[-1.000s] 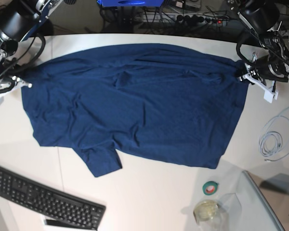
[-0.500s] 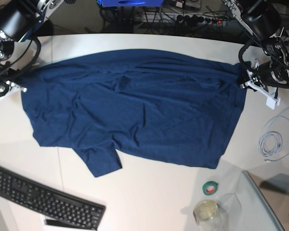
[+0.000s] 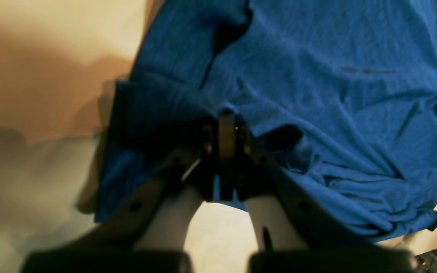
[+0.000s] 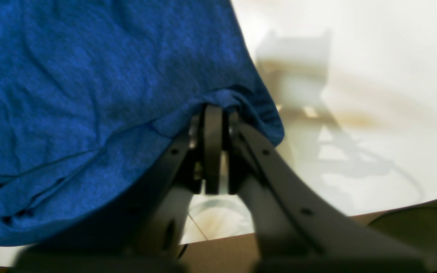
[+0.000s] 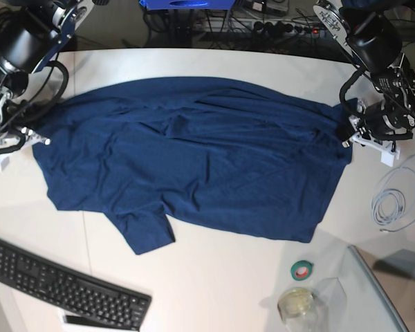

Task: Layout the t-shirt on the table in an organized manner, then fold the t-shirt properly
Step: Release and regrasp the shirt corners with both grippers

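Base view | navy t-shirt (image 5: 194,159) spread across the white table (image 5: 214,277), wrinkled | left tool (image 3: 226,125) clamped on the shirt's right edge | right tool (image 4: 212,113) at its left edge, nearly closed, cloth bunched at its tips

Bright overhead light, blurred wrist foregrounds

The base view looks straight down from high above the t-shirt (image 5: 194,159) on the surface (image 5: 214,277). Each wrist view looks closely past its fingers (image 3: 226,129) at one t-shirt edge.
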